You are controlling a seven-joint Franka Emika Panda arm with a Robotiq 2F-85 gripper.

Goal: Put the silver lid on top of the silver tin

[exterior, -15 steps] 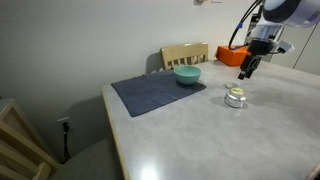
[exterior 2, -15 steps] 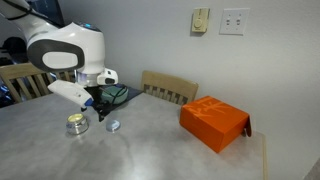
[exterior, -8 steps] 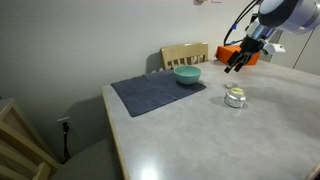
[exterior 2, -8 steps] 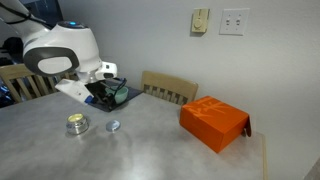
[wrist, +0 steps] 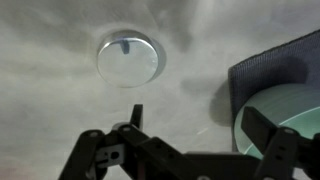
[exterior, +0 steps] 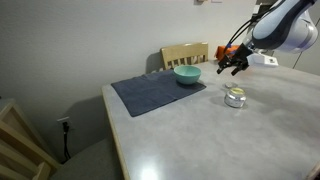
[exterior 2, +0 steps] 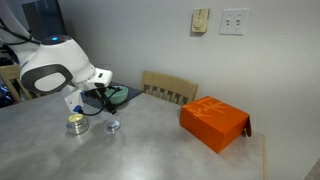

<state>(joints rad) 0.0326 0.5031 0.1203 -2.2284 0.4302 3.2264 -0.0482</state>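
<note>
The silver tin [exterior: 235, 97] stands on the grey table; it also shows in an exterior view [exterior 2: 76, 123]. The silver lid [exterior 2: 113, 126] lies flat on the table a short way beside the tin, apart from it. In the wrist view the lid [wrist: 128, 58] is a shiny round disc below and ahead of my gripper [wrist: 197, 120]. My gripper [exterior: 236, 66] hangs above the table between the tin and the teal bowl, also seen in an exterior view [exterior 2: 98, 100]. Its jaws are wide apart and hold nothing.
A teal bowl [exterior: 187, 74] sits on a dark mat [exterior: 155, 92]; the bowl fills the right of the wrist view [wrist: 280, 115]. An orange box [exterior 2: 213, 122] lies on the table. A wooden chair [exterior: 185, 53] stands at the far edge.
My gripper has moved from just above the tin and lid and drawn back toward the bowl side. The tin and lid have not moved.
</note>
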